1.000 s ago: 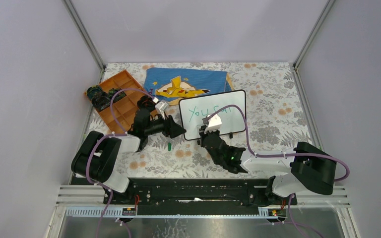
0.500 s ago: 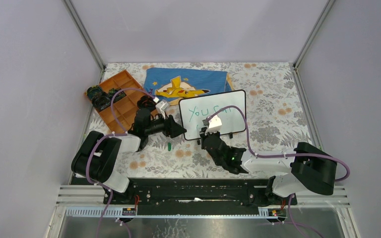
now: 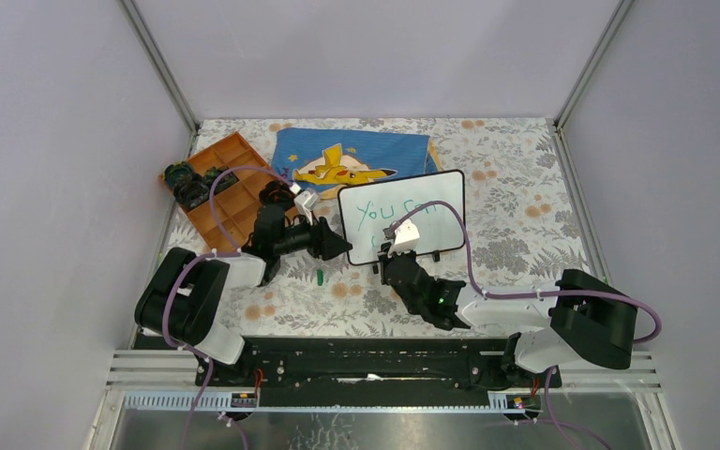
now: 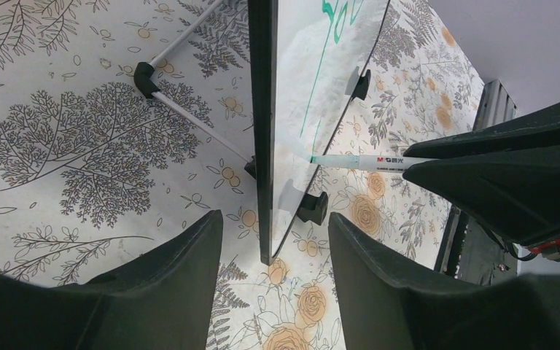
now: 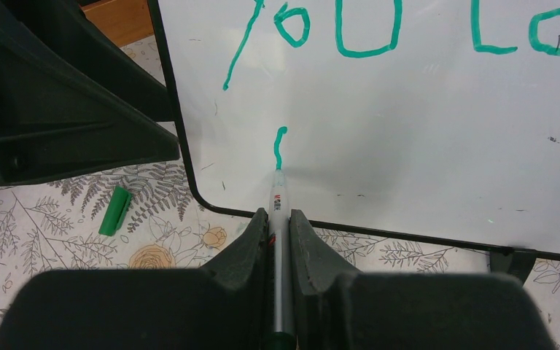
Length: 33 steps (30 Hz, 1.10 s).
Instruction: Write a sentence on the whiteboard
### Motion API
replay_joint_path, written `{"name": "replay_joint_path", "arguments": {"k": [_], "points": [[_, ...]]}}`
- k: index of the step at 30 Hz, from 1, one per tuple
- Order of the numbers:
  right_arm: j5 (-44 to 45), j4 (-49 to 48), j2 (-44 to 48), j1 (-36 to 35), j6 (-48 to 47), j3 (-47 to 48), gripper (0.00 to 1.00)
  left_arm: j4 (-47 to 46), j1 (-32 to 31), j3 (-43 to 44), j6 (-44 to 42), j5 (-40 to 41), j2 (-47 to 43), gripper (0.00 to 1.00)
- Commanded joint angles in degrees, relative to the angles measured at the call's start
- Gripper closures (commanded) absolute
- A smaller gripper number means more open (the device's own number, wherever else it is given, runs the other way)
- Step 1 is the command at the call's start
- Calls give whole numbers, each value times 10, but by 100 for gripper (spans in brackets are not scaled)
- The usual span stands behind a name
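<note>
Beginning the second line of the sentence: "You can" runs in green along the top of the whiteboard, and one short stroke lies below the "o", toward the board's lower left corner. The whiteboard stands on its feet about mid-table, facing the near edge. The right gripper is clenched on the marker, whose tip touches the foot of that stroke. The left gripper has its jaws spread, one finger on each side of the board's left edge, with gaps showing. The next move probably calls for light, even tip pressure and small rightward curves, without tipping the board. A green cap lies just left of the board, an orange tray sits at the left edge, and a blue cloth lies toward the far edge. None blocks the pen.
</note>
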<state>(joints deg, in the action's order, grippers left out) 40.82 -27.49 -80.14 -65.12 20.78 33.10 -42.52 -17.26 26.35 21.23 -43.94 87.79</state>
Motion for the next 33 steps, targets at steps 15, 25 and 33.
{"name": "replay_joint_path", "arguments": {"k": [15,25,33], "points": [[6,4,12,4,1,13,100,-16,-5,19,-11,4,21,49],[-1,9,8,3,6,12,100,-27,-7,21,-4,3,34,51],[-4,19,14,-1,12,1,100,-29,-7,24,-4,2,38,58]]}}
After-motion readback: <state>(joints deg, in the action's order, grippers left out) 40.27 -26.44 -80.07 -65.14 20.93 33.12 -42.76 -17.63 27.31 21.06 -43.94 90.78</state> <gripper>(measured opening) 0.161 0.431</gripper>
